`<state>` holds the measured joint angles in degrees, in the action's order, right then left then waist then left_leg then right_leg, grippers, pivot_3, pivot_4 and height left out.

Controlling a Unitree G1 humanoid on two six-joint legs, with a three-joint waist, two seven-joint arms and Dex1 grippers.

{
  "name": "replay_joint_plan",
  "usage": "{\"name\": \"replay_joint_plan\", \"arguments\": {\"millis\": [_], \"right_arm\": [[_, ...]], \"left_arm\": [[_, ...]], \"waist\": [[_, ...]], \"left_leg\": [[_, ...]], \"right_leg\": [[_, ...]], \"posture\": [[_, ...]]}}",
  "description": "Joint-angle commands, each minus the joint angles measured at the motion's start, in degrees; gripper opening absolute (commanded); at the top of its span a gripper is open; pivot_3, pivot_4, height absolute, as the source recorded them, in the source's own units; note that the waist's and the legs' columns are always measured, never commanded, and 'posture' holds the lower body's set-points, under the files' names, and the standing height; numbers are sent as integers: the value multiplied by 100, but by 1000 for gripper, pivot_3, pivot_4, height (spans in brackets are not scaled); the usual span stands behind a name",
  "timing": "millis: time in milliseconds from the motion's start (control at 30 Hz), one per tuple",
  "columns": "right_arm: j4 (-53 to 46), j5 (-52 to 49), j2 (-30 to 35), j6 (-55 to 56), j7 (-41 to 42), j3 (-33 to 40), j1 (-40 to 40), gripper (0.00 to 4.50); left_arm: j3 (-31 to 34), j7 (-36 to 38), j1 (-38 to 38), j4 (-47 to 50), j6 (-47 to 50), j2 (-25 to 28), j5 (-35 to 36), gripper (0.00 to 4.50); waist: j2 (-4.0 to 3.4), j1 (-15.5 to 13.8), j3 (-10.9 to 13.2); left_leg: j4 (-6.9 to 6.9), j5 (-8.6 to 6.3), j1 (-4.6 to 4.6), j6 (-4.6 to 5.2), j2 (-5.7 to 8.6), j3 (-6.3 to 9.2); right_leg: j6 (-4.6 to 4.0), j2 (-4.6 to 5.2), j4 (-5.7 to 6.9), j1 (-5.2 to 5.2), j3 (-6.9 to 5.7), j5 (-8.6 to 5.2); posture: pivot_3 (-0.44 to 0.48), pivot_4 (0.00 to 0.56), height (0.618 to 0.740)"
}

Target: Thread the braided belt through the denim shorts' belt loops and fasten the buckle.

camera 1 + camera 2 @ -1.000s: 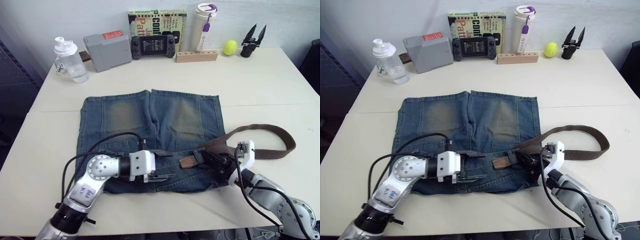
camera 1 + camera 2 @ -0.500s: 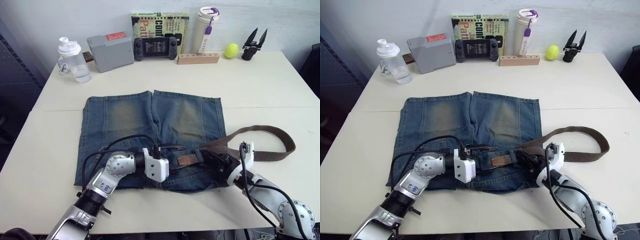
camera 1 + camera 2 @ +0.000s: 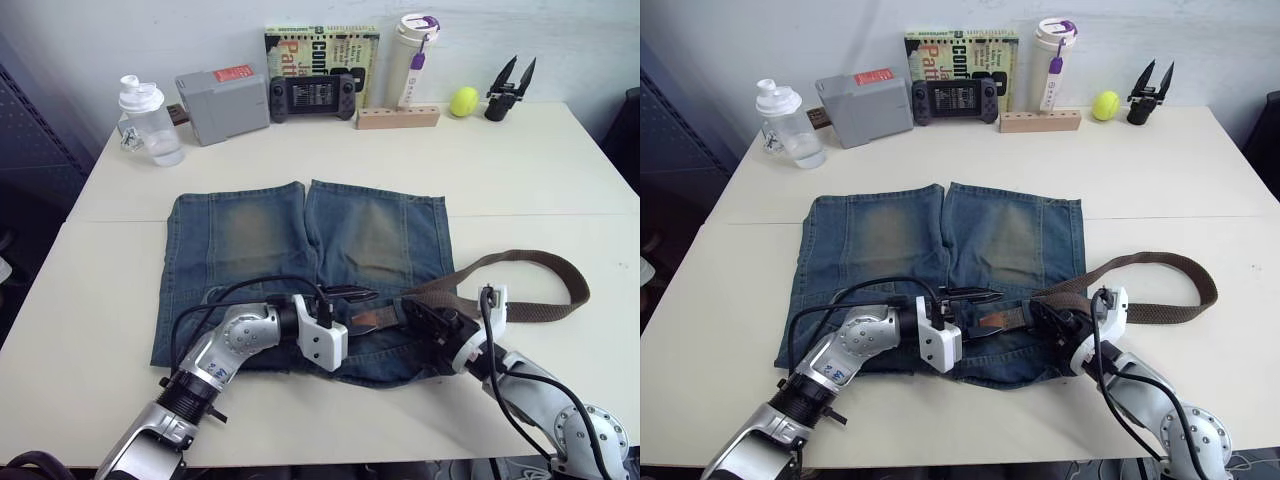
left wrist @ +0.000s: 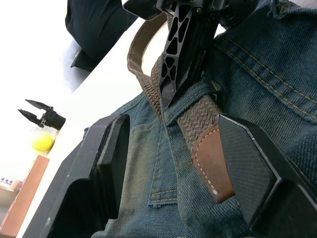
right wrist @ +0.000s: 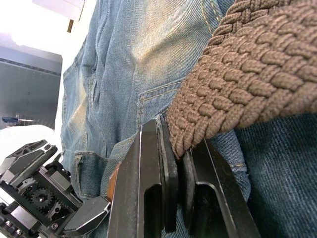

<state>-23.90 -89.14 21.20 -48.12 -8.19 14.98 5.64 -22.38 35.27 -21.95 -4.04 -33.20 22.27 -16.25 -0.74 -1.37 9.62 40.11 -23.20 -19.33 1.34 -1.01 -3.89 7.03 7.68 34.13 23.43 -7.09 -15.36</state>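
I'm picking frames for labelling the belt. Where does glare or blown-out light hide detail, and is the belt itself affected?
Left wrist view: the table beyond the denim shorts is blown out to white, but the braided belt ahead of the left claw is evenly lit. Right wrist view: a washed-out corner past the shorts, belt weave unaffected. Left eye view: even light, soft shadows, no glare on the belt.

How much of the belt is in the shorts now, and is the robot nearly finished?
Only started. The braided belt has its leather tip on the denim shorts' waistband, apparently through one loop there. The right gripper pinches the belt; the left gripper sits open around the tip. Most of the belt loops on the table beside the shorts, so threading and buckling remain.
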Motion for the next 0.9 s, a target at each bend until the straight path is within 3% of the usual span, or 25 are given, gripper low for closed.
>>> {"name": "replay_joint_plan", "arguments": {"millis": [33,200,400,567,767,900], "right_arm": [[-218,-194,0,136,-15,13,31,0],[-210,-183,19,224,-91,-11,17,0],[-112,-107,36,262,-22,-31,-17,0],[-109,-81,69,258,18,-34,-69,0],[-178,-137,84,294,-94,-32,-84,0],[-227,-193,44,331,-194,-42,-54,0]], "left_arm": [[164,588,375,989,1486,24,1255,3095],[508,996,438,2129,3417,138,2645,3095],[766,1575,80,2418,5253,585,3657,3095],[483,1810,-454,1947,5367,678,3272,3095],[19,1720,-614,1988,5443,419,2882,3095],[-307,1382,-645,1815,5007,424,2007,3095]], "waist": [[-1,8,0],[-1,-6,2],[-2,3,2],[-3,-9,3],[-2,0,3],[-3,-1,3]], "left_leg": [[0,0,-4,0,-2,0],[6,0,-12,0,-3,11],[6,0,-12,0,9,12],[6,0,-13,-1,22,10],[0,0,-14,-1,25,6],[1,1,-12,-2,24,4]], "right_leg": [[0,-1,-1,2,-1,0],[0,1,-4,3,-7,0],[-1,-7,-3,3,-7,0],[-1,-11,-6,2,-6,-1],[-1,-15,-11,4,-4,0],[-1,-15,-9,3,-3,0]], "posture": [[0,150,726],[0,150,726],[0,150,726],[0,150,726],[0,150,726],[0,150,726]]}}
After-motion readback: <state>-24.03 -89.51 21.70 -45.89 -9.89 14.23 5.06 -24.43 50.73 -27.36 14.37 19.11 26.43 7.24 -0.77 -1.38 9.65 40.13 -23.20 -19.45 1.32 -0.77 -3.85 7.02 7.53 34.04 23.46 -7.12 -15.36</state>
